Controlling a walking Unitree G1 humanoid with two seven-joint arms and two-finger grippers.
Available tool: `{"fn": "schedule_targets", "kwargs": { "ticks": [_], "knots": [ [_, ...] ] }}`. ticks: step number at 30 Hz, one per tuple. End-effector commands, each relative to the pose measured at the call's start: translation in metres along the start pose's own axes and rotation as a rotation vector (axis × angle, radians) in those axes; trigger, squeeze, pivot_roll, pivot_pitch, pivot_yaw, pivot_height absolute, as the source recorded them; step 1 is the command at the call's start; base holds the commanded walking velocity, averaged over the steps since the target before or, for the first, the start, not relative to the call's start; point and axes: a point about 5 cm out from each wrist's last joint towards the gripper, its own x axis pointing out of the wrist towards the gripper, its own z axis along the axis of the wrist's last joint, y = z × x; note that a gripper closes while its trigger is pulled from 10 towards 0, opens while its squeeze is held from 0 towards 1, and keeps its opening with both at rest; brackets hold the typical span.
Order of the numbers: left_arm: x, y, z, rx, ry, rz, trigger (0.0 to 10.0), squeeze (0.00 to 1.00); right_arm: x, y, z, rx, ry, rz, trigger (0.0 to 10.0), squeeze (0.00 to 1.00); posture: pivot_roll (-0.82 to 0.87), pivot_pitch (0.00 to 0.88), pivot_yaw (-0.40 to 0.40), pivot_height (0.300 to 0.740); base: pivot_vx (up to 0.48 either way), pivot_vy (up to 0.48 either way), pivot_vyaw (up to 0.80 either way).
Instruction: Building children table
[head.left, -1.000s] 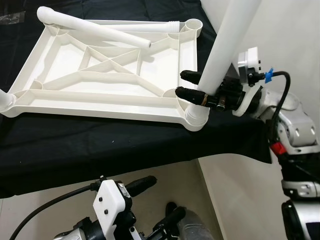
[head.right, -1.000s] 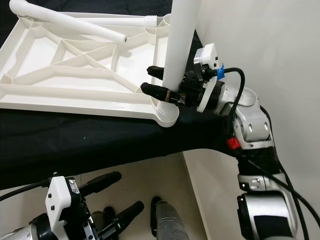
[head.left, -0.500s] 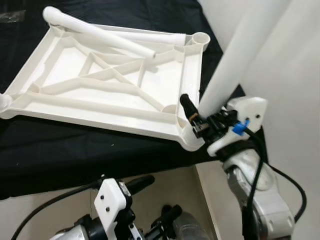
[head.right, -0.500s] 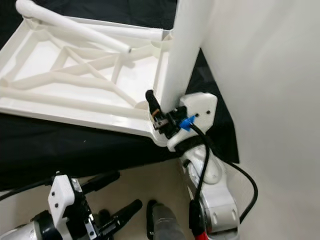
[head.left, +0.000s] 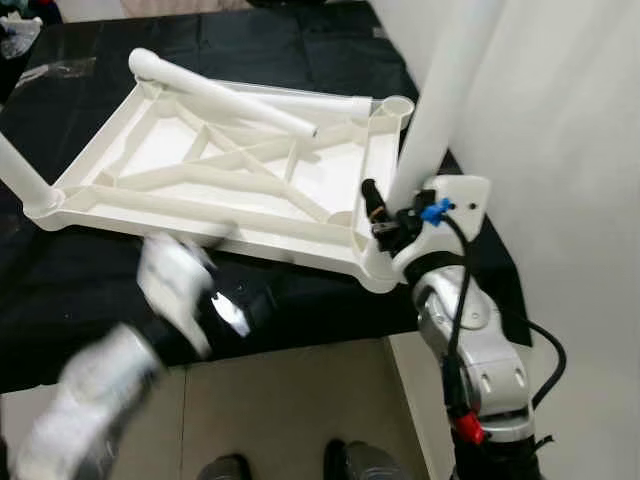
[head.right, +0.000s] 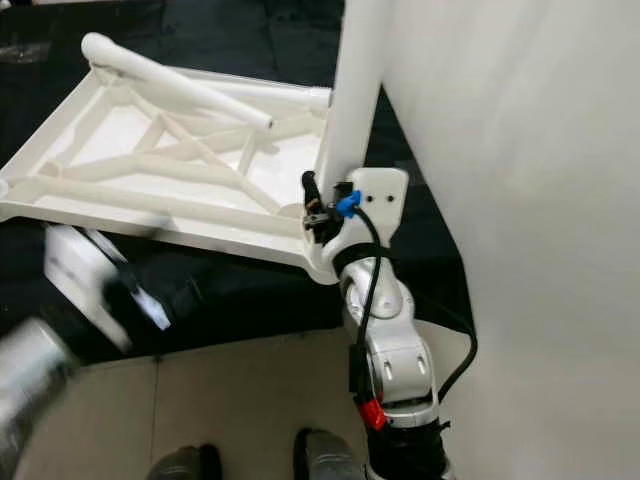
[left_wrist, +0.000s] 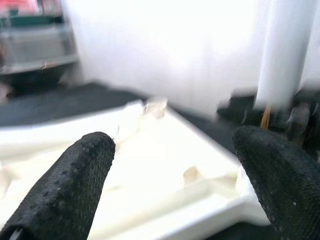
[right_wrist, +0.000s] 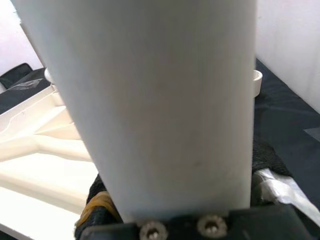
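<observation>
The white table top lies upside down on a black cloth. A white leg stands upright at its near right corner. My right gripper is shut on that leg just above the corner socket, and the leg sits between its fingers in the right wrist view. A second leg lies loose across the far side of the frame. A third leg sticks up at the near left corner. My left arm is a blur in front of the table's near edge. My left gripper is open and holds nothing.
The black cloth hangs over the table's front edge. A white wall stands close on the right, right behind the upright leg. Beige floor and my feet lie below. A clear bag lies far left.
The head view has pulled back and shifted. My left arm has swung up from low in front to the table's near edge. The right gripper stays on the upright leg, wrist turned.
</observation>
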Motion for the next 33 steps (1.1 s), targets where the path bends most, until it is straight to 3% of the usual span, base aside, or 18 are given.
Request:
{"fn": "schedule_targets", "kwargs": {
  "ticks": [1,3,6,9,12,13,15,18,22,23,24,29,33],
  "knots": [
    [0.014,0.008,0.014,-0.028,-0.049,-0.030,10.0,0.00,0.000,0.003,-0.031,0.003,0.162,-0.002,10.0,0.00,-0.01,0.119,-0.052,0.740,0.000,0.000,0.00],
    [0.040,0.009,0.041,-0.054,-0.150,-0.134,10.0,0.00,0.003,0.006,-0.034,0.010,0.162,0.001,10.0,0.00,-0.02,0.117,-0.040,0.740,0.000,0.000,0.00],
    [0.052,0.005,0.051,-0.096,-0.184,-0.218,10.0,0.00,0.003,0.007,-0.034,0.012,0.161,0.002,10.0,0.00,-0.02,0.116,-0.039,0.740,0.000,0.000,0.00],
    [0.069,-0.003,0.061,-0.219,-0.206,-0.393,10.0,0.00,0.004,0.011,-0.035,0.018,0.159,-0.001,10.0,0.00,-0.01,0.116,-0.038,0.740,0.000,0.000,0.00],
    [0.074,-0.002,0.063,-0.267,-0.200,-0.437,10.0,0.00,0.004,0.012,-0.035,0.021,0.157,0.000,10.0,0.00,-0.02,0.116,-0.034,0.740,0.000,0.000,0.00],
    [0.087,0.003,0.065,-0.340,-0.181,-0.487,10.0,0.00,0.004,0.016,-0.035,0.026,0.154,0.005,10.0,0.00,-0.02,0.116,-0.033,0.740,0.000,0.000,0.00],
    [0.093,0.005,0.066,-0.362,-0.174,-0.503,10.0,0.00,0.004,0.017,-0.035,0.028,0.152,0.008,10.0,0.00,-0.02,0.117,-0.031,0.740,0.000,0.000,0.00],
    [0.120,0.013,0.068,-0.378,-0.139,-0.499,10.0,0.00,0.004,0.019,-0.035,0.032,0.149,0.013,10.0,0.00,-0.02,0.120,-0.029,0.740,0.000,0.000,0.00],
    [0.134,0.015,0.067,-0.395,-0.112,-0.496,10.0,0.00,0.003,0.020,-0.035,0.033,0.151,0.016,10.0,0.00,-0.02,0.126,-0.022,0.740,0.000,0.000,0.00],
    [0.147,0.016,0.063,-0.415,-0.085,-0.494,10.0,0.00,0.003,0.021,-0.035,0.036,0.151,0.017,10.0,0.00,-0.03,0.133,-0.015,0.740,0.000,0.000,0.00],
    [0.147,0.016,0.063,-0.415,-0.085,-0.494,10.0,0.00,0.003,0.021,-0.035,0.036,0.151,0.017,10.0,0.00,-0.03,0.133,-0.015,0.740,0.000,0.000,0.00],
    [0.168,0.003,0.053,-0.470,-0.014,-0.579,10.0,0.00,0.001,0.023,-0.034,0.040,0.149,0.012,10.0,0.00,-0.05,0.141,-0.008,0.740,0.000,0.000,0.00],
    [0.172,-0.008,0.049,-0.463,0.023,-0.672,10.0,0.00,0.001,0.024,-0.033,0.043,0.147,0.011,10.0,0.00,-0.05,0.149,-0.002,0.740,0.000,0.000,0.00]
  ]
}}
